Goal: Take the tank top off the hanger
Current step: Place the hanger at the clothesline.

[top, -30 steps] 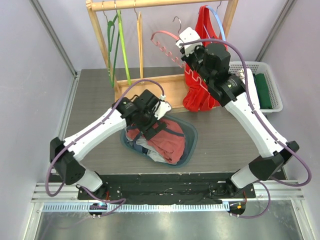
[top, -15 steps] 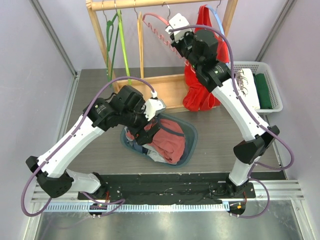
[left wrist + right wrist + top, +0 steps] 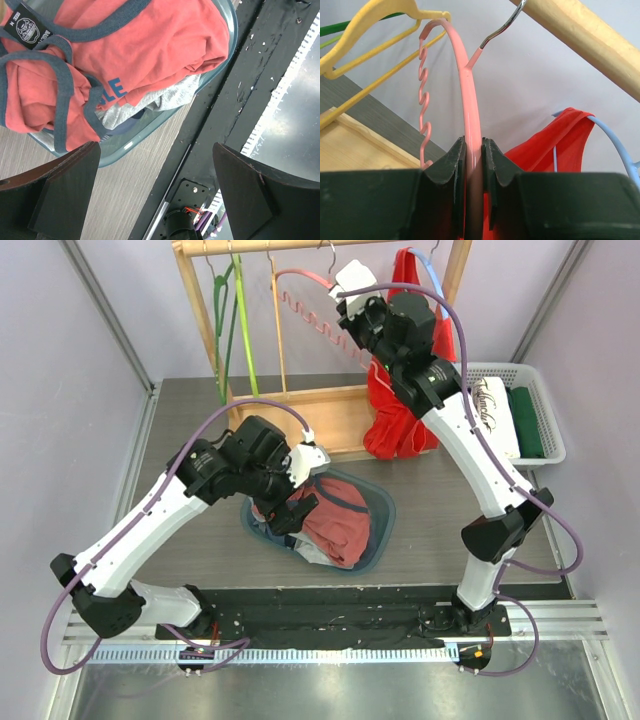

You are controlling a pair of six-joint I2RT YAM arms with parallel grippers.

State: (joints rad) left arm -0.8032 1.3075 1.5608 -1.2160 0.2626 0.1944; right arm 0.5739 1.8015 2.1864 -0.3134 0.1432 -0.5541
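The tank top [image 3: 338,525] is coral with grey-blue trim and lies crumpled in a teal basket [image 3: 386,512]; the left wrist view shows it [image 3: 150,40] from close above. My left gripper [image 3: 296,510] hovers just over the basket's near-left side, open [image 3: 155,150] with nothing between its fingers. High at the rack, my right gripper [image 3: 346,302] is shut on the bare pink hanger [image 3: 300,282]. In the right wrist view its pads [image 3: 455,160] pinch the hanger's pink arm [image 3: 470,100]. The metal hook reaches up beside the wooden rail [image 3: 580,30].
A red garment [image 3: 400,410] hangs on a blue hanger [image 3: 610,135] at the rail's right end. Yellow [image 3: 280,325] and green hangers [image 3: 235,330] hang at the left. A white basket [image 3: 545,390] with folded clothes stands at the right.
My right arm has lifted the pink hanger up and left to the rail. The left arm has drawn back slightly and stays open above the basket.
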